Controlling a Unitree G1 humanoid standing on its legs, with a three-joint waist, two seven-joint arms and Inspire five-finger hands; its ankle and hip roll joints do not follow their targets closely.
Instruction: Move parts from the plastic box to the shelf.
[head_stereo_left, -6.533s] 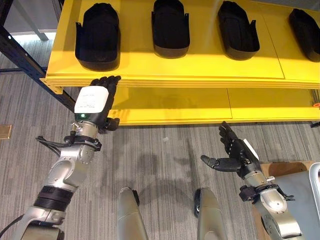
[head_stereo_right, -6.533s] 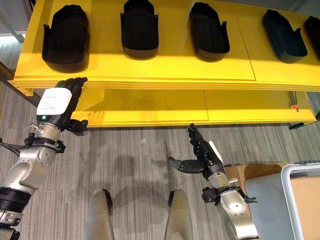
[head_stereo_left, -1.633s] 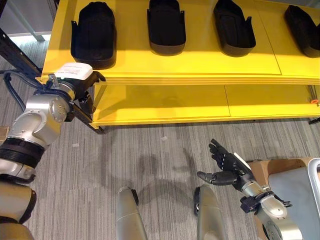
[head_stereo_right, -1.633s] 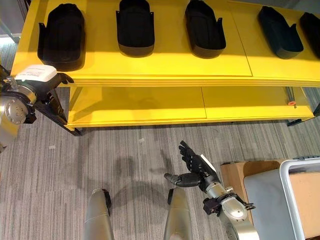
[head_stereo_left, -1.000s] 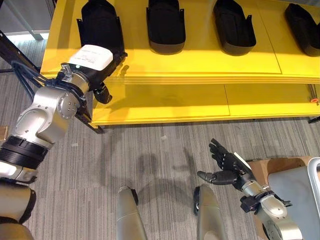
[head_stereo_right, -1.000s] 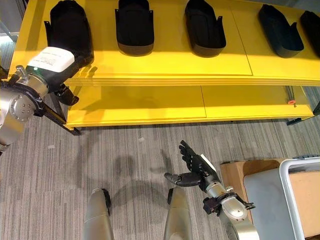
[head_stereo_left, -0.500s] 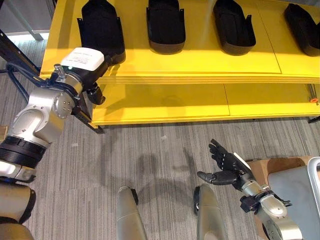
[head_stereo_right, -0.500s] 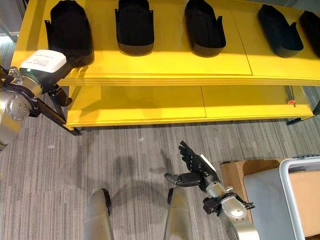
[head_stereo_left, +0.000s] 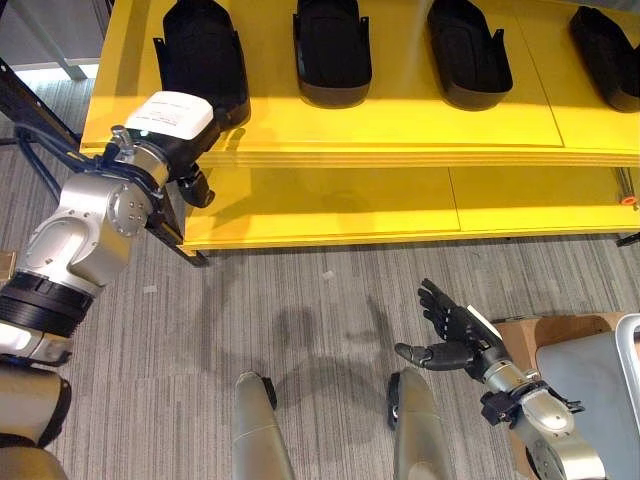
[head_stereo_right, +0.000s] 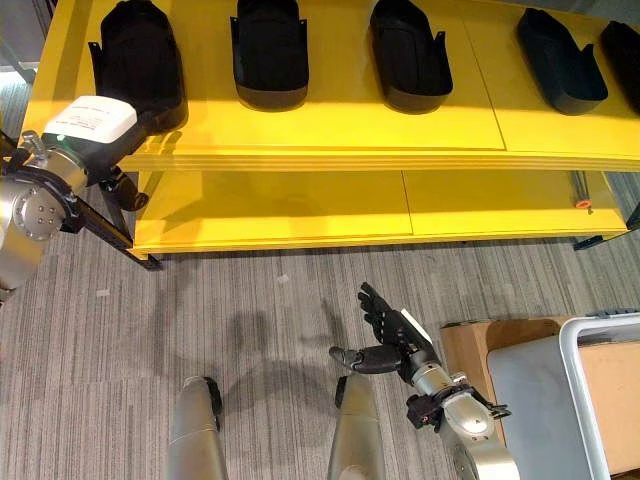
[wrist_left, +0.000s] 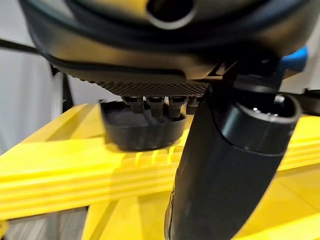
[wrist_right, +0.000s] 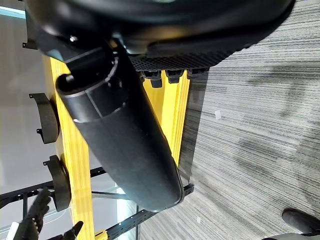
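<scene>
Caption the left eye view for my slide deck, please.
Left hand at the leftmost black part on the yellow shelf; right hand open above the floor.

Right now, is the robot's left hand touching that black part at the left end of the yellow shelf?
Cannot tell. In the left eye view the left hand overlaps the black part on the shelf; its fingers are hard to make out against it.

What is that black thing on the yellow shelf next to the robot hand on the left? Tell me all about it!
The black part is a long, scoop-shaped shell that looks like matte plastic, hollow on top with small tabs sticking out at its sides. It lies flat on the top board of the yellow shelf, at the left end of a row of similar parts. The left robot hand is at its near end with straight fingers up against it.
</scene>
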